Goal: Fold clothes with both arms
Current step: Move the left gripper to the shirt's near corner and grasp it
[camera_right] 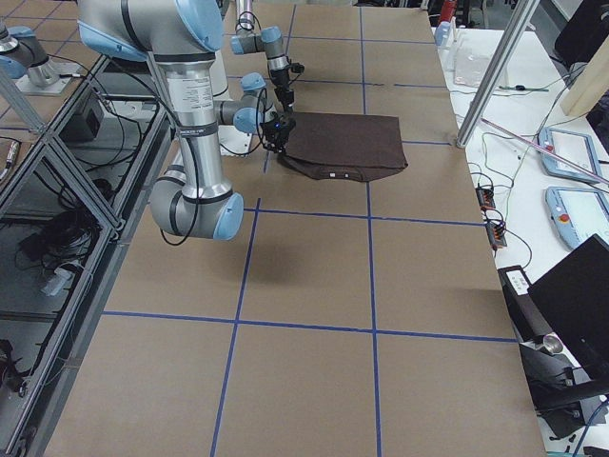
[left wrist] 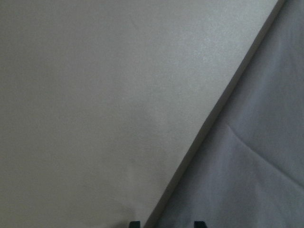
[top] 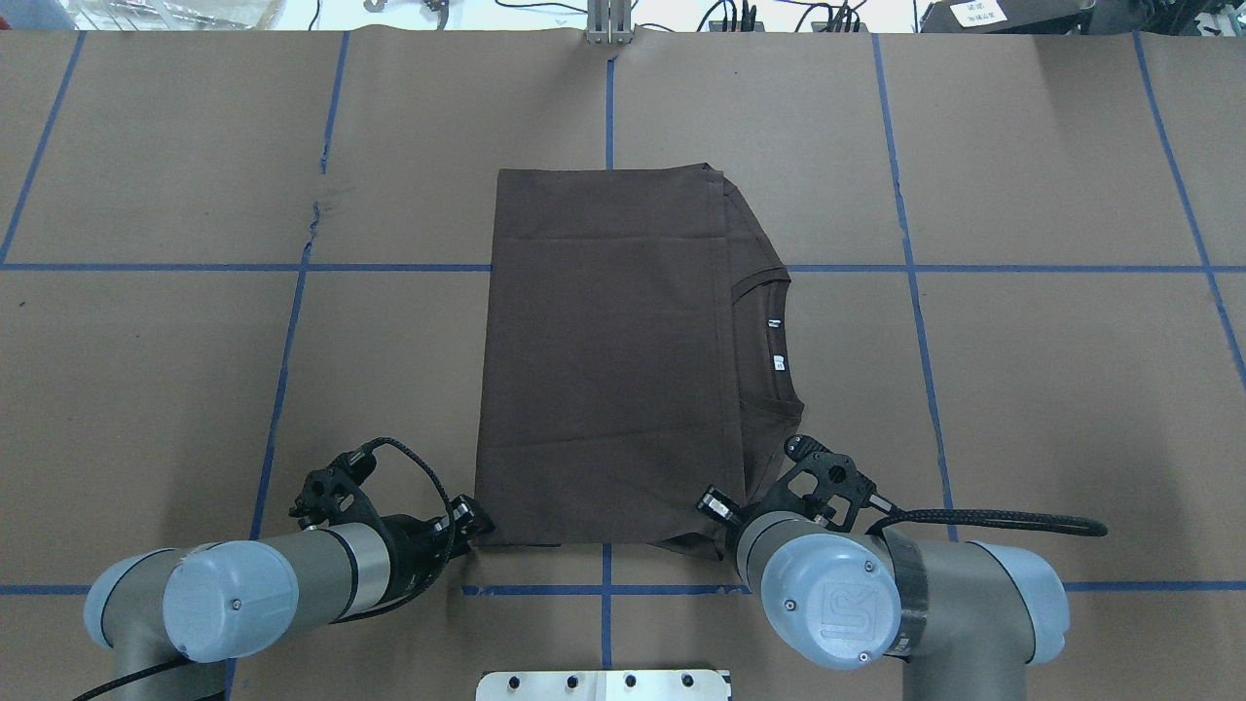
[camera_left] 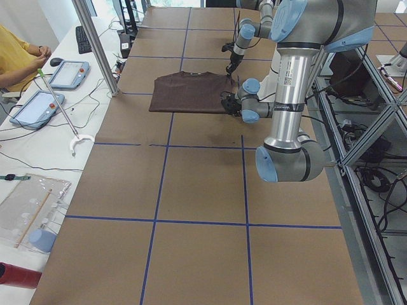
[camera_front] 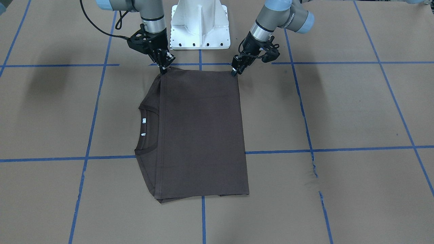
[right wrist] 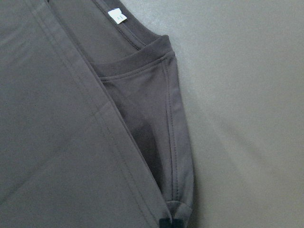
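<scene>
Dark t-shirt (right wrist: pixel 71 142) fills left and centre, white tag (right wrist: pixel 117 15) at top, ribbed collar (right wrist: pixel 142 54) just below. At bottom centre the right gripper (right wrist: pixel 170 222) pinches a bunched corner. Bare table (right wrist: pixel 247 118) on right.

place: robotics lab | evidence: teach pendant (camera_left: pixel 67 74), blue-taped table (camera_front: pixel 339 101), aluminium post (camera_left: pixel 96 46), operator (camera_left: pixel 16 54) at side bench

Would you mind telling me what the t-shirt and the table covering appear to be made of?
T-shirt: likely soft matte cotton knit, given its ribbed collar and stitched hems. Table covering: seemingly a matte brown sheet or board, smooth and flat.
</scene>
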Action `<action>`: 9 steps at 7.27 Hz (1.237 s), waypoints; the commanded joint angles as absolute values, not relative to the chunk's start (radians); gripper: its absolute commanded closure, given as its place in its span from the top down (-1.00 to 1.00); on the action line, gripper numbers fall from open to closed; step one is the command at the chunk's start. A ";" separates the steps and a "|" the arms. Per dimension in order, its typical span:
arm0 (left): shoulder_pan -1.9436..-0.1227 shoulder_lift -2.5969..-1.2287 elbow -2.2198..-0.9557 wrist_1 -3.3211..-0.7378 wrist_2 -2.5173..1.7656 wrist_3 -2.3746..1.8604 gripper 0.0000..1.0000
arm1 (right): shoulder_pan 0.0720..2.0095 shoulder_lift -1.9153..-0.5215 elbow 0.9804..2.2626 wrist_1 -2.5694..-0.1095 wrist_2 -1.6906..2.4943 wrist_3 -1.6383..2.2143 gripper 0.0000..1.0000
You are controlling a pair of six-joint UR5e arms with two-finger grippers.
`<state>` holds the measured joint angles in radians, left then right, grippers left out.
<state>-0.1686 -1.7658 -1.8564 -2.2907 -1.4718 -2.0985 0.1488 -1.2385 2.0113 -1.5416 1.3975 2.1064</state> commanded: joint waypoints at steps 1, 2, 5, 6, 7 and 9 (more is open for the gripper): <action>-0.164 -1.769 -1.848 -2.290 -1.473 -2.098 -0.15 | 0.149 -1.238 2.013 -1.542 1.397 2.106 -1.00; -0.164 -1.775 -1.848 -2.290 -1.474 -2.098 -0.42 | 0.149 -1.238 2.013 -1.542 1.397 2.106 -1.00; -0.166 -1.776 -1.877 -2.290 -1.474 -2.098 -1.00 | 0.149 -1.238 2.017 -1.542 1.397 2.106 -1.00; -0.170 -1.772 -1.908 -2.290 -1.474 -2.098 -1.00 | 0.149 -1.238 2.017 -1.542 1.397 2.106 -1.00; -0.173 -1.761 -1.967 -2.283 -1.474 -2.098 -1.00 | 0.150 -1.241 2.038 -1.542 1.397 2.106 -1.00; -0.166 -1.764 -2.080 -2.139 -1.474 -2.171 -1.00 | 0.146 -1.250 2.110 -1.581 1.405 2.109 -1.00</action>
<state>-0.1695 -1.7641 -2.0094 -2.2180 -1.4748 -2.1190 0.1494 -1.2445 2.0633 -1.5531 1.3991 2.1074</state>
